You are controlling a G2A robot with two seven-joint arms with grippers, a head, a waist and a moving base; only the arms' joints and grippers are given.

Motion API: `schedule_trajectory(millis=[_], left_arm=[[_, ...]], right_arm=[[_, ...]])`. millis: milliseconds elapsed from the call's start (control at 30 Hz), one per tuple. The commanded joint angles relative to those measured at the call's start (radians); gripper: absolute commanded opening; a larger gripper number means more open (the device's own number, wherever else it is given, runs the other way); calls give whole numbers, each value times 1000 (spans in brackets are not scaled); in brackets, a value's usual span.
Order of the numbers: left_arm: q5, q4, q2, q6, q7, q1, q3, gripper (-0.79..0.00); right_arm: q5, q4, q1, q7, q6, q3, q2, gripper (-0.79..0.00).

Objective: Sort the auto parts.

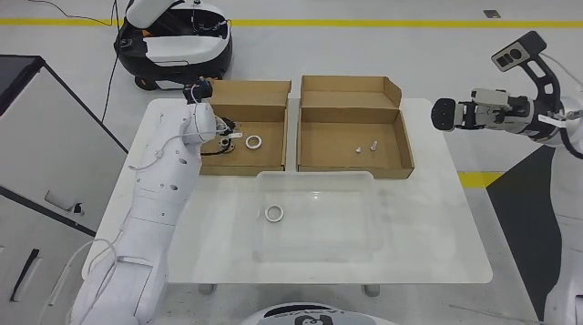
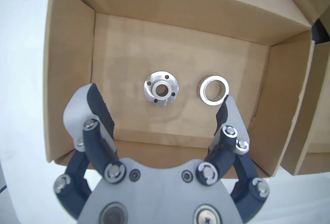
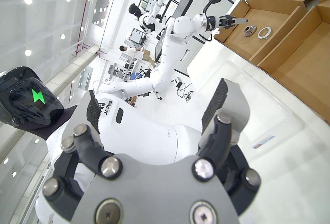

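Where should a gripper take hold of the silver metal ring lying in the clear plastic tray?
Probably from straight above, pinching the silver metal ring across its outer wall: it lies flat, hole up, apart from the walls of the clear plastic tray.

Top cam overhead; L wrist close over same box [image 2: 69,68].

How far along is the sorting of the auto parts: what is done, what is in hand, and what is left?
Done: a flanged hub and a plain ring lie in the left box, and two small parts lie in the right box. In hand: nothing; the left gripper hangs open over the left box, and the right gripper is open, out past the table's edge. Left: the last ring in the clear tray.
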Motion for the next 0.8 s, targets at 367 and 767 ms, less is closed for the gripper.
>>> schedule_trajectory(millis=[367,767], left_arm=[[-42,-500,37,-350,-219,142,-32,0],[-43,-582,47,-494,-240,165,-11,0]], right_arm=[[0,0,0,0,0,0,0,0],[0,0,0,0,0,0,0,0]])
